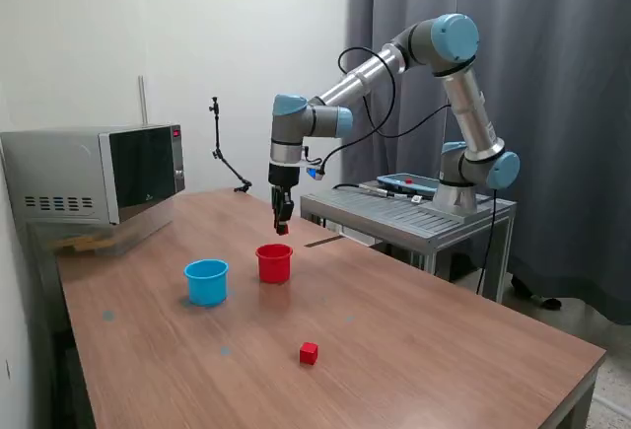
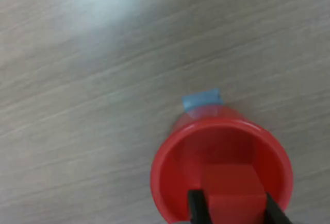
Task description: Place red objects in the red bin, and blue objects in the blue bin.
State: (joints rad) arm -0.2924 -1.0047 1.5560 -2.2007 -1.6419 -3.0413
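Wooden tabletop [image 1: 414, 350], grey curtain behind. Red cube [image 2: 229, 185] pinched between the gripper [image 1: 282, 228] fingers [image 2: 197, 208], jaws closed to the cube's width, held straight above the red bin [image 1: 274, 262]; flat faces square to the fingers, no long axis to speak of. Bin upright, mouth up, directly below the cube. Blue bin [image 1: 206, 281] just beside it, toward the exterior view's left. Second red cube [image 1: 309, 352] nearer the table's front edge, well apart. Microwave [image 1: 99, 173] at far left.
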